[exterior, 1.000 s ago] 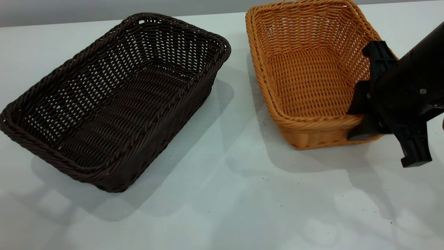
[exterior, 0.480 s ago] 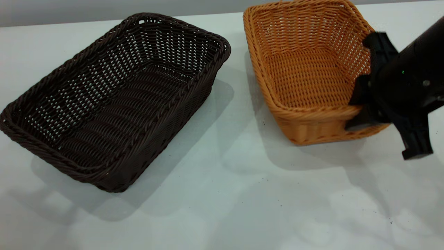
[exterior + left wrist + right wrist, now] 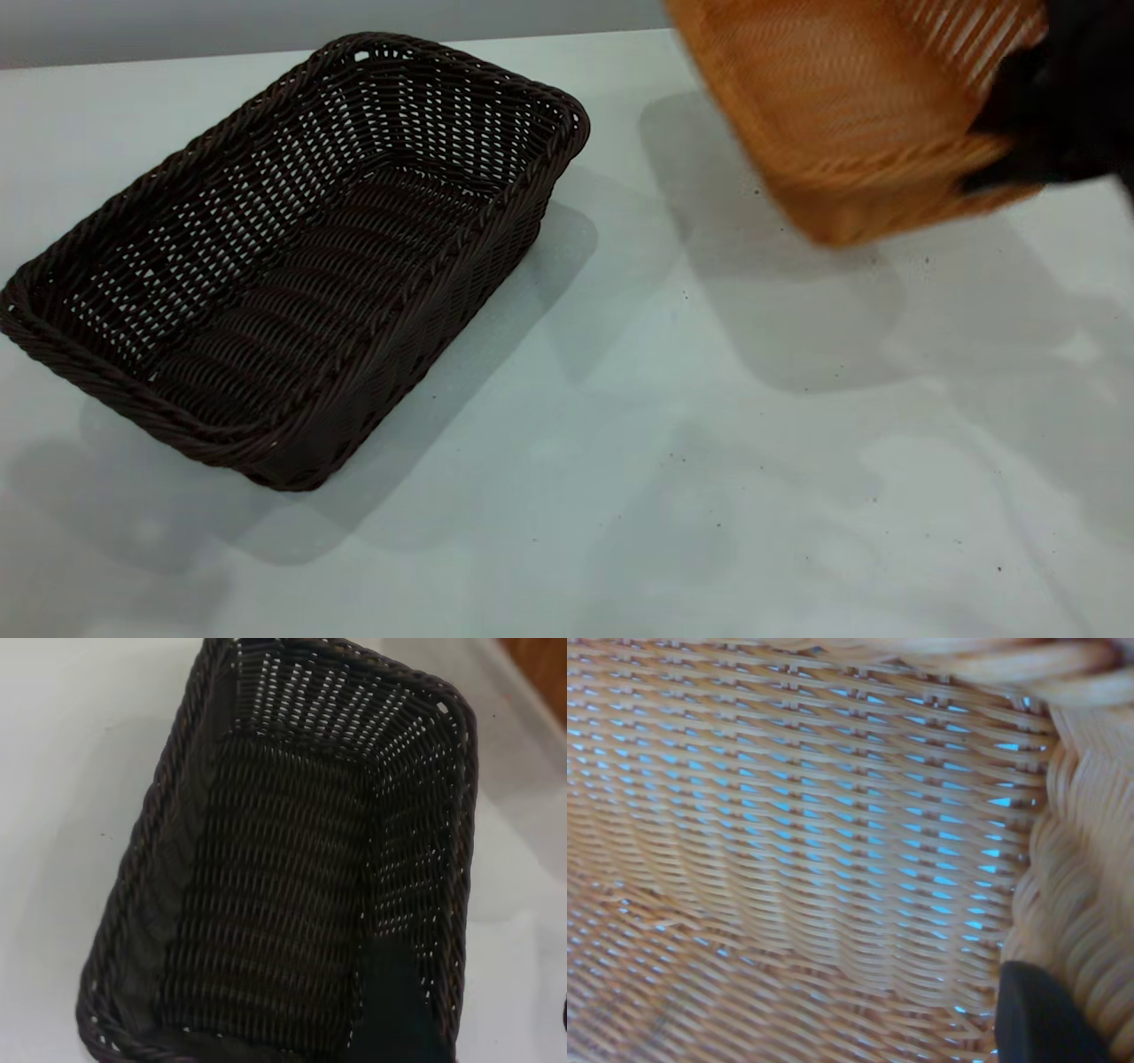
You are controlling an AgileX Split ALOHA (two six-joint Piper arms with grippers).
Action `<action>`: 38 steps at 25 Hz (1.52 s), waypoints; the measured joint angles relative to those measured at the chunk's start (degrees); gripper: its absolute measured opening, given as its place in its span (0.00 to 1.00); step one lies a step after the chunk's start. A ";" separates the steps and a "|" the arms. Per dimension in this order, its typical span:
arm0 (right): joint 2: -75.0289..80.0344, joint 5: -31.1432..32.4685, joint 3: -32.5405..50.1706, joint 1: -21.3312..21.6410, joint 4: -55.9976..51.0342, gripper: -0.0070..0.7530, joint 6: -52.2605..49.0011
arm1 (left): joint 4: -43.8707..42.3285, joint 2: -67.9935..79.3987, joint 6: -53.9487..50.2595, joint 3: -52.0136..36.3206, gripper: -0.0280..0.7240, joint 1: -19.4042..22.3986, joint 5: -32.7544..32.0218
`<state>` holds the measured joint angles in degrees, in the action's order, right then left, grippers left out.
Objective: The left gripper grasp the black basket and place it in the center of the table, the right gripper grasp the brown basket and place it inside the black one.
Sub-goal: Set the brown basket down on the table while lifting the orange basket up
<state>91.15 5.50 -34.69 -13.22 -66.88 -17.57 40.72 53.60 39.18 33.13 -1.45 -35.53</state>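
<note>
A rectangular, very dark brown-black woven wicker basket (image 3: 292, 257) with flared sides and a braided rim sits on the left half of a plain white-grey bench (image 3: 620, 461) dotted with small dark specks, one corner turned toward the near edge. It is empty.

At the exterior view's upper right, a rectangular orange-tan woven wicker basket (image 3: 850, 115) hangs tilted above the bench, clear of the surface and well apart from the dark basket — its shadow falls on the bench beneath it. The right hand (image 3: 1054, 115), a black shape at the frame's right edge, grips the basket's near wall at its right end. In the right wrist view one black fingertip (image 3: 1041, 1019) presses against the tan weave near the rim.

The left hand itself is out of sight — its wrist camera looks straight down into the dark basket (image 3: 292, 868).
</note>
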 joint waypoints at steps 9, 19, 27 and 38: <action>-6.02 8.69 -4.13 10.17 11.02 0.14 14.29 | 1.06 7.89 -0.06 -0.12 0.55 -8.46 4.69; -5.97 17.78 -12.71 14.49 12.39 0.14 26.80 | 1.01 22.84 -2.91 -0.12 0.55 -24.21 19.99; -5.97 19.96 -14.65 14.49 12.01 0.14 31.88 | 1.82 33.20 -3.77 -0.12 0.55 -33.65 33.21; -5.97 21.33 -14.65 14.49 12.01 0.14 34.22 | 5.62 40.50 -3.55 -0.12 0.55 -34.85 42.03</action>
<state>85.18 26.82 -49.34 1.27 -54.87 16.66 46.34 94.10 35.63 33.01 -36.30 6.50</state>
